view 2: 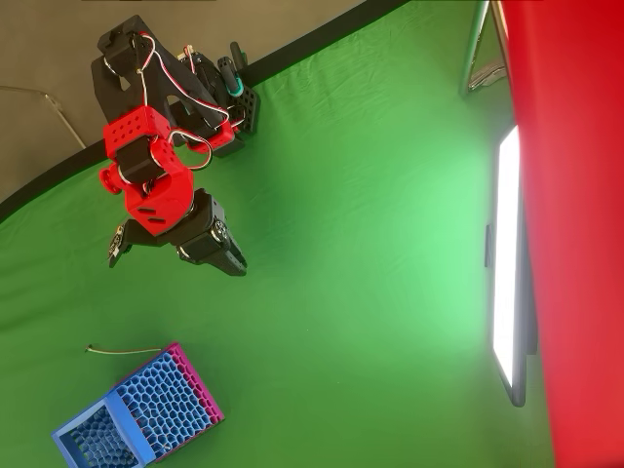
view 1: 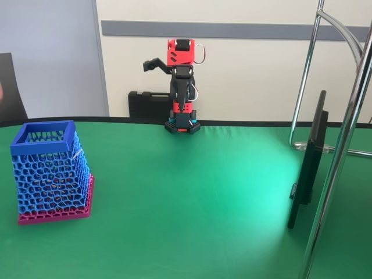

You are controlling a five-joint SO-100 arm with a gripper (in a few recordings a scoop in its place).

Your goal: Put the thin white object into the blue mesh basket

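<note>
The arm [view 1: 181,87] sits folded back over its base at the far edge of the green table [view 1: 192,197], with the gripper [view 1: 152,64] raised and well away from both task things. In the fixed view a dark finger juts out to the left of the red wrist block, and the fingers are nearly together. Nothing seems to be held.

The thin white stick [view 2: 125,350] lies flat on the cloth in the overhead view, just beside the magenta base of the blue mesh basket [view 2: 136,419], with its small knob end pointing away from the basket. The basket stands upright near the left of the table in the fixed view [view 1: 49,171], its open square rim facing up.

Judging by this, the reach for the stick is over: the arm is drawing back to rest. The next move calls for closing the empty gripper and folding the arm further down over its base.
</note>
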